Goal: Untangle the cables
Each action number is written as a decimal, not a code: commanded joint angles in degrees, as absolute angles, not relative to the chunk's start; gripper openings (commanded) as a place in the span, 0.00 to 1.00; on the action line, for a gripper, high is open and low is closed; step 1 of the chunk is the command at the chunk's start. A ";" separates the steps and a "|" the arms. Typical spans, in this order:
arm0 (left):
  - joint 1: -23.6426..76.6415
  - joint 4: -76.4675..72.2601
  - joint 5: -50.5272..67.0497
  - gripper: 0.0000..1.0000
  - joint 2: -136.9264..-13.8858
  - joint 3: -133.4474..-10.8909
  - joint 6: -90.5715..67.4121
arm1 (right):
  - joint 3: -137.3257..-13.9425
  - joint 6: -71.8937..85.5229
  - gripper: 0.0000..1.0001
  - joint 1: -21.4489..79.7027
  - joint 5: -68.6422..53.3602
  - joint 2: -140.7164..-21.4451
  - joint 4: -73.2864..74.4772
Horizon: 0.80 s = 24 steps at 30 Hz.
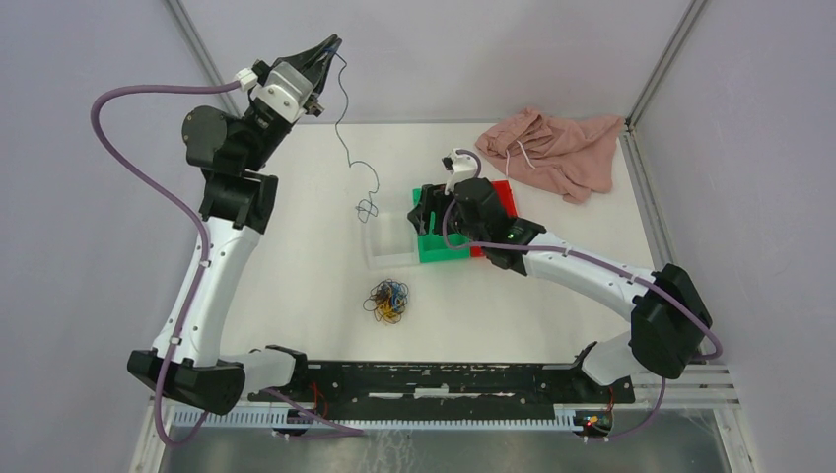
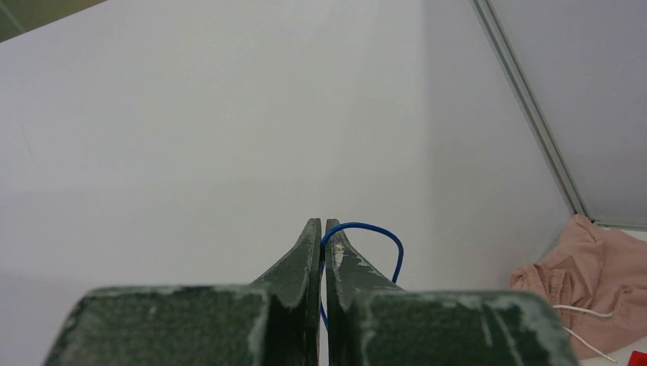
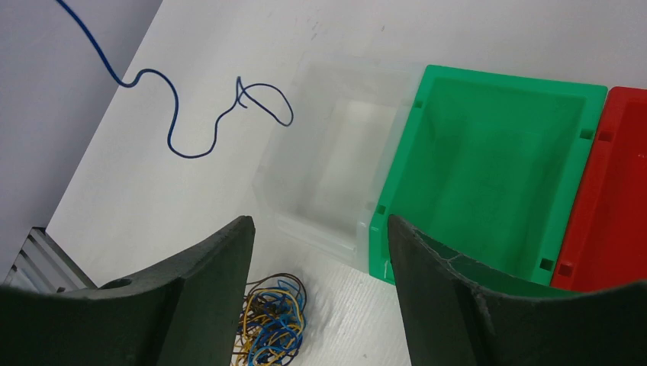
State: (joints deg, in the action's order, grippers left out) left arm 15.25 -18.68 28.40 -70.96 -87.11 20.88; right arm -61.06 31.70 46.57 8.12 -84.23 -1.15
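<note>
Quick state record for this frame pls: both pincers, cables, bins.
left pincer: shut on blue cable, high at far left
blue cable: hangs from left pincer; lower end hangs looped in the air beside the clear bin
cable tangle: blue, yellow and dark wires, on the table nearer the arm bases than the clear bin; neither pincer on it
right pincer: open, empty, above the bins
bins: clear bin, green bin, red bin side by side; clear and green look empty
pink cloth: far right corner
</note>
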 commanded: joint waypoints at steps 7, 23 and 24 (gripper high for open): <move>16.50 -22.15 25.58 0.04 -72.84 -89.97 22.24 | -59.65 32.82 0.71 46.06 8.98 -81.09 -3.05; 17.79 -23.66 21.83 0.03 -75.28 -83.99 28.92 | -57.31 33.49 0.72 44.96 10.06 -79.65 -2.95; 17.88 -23.86 21.59 0.03 -75.39 -83.76 28.99 | -57.16 33.56 0.72 44.92 10.29 -79.63 -2.98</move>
